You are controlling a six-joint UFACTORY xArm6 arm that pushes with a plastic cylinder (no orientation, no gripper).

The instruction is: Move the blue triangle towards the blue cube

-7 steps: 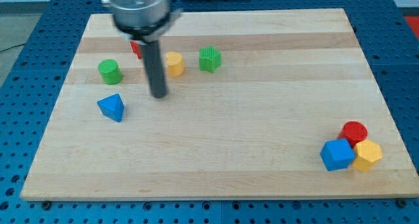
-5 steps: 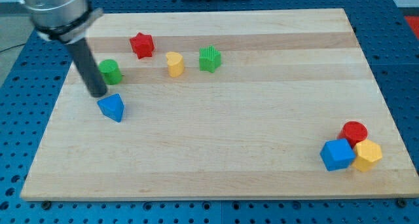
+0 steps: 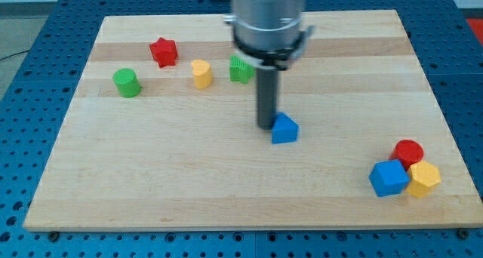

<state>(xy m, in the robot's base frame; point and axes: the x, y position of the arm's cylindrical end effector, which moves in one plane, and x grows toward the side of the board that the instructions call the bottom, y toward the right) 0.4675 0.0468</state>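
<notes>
The blue triangle [image 3: 284, 129] lies near the middle of the wooden board [image 3: 226, 182]. My tip [image 3: 266, 127] stands right against its left side, touching it. The blue cube [image 3: 389, 178] sits at the view's bottom right, well to the right of and below the triangle. It touches a red cylinder [image 3: 409, 152] and a yellow block [image 3: 423, 178].
A green cylinder [image 3: 127, 83] and a red star [image 3: 162, 51] are at the view's upper left. A yellow heart-like block [image 3: 201, 73] and a green block [image 3: 240, 69] lie near the top middle, the green one partly behind the rod.
The blue triangle has moved from the board's left side far to the right, to the middle. My tip moved right with it, staying on its left side.
</notes>
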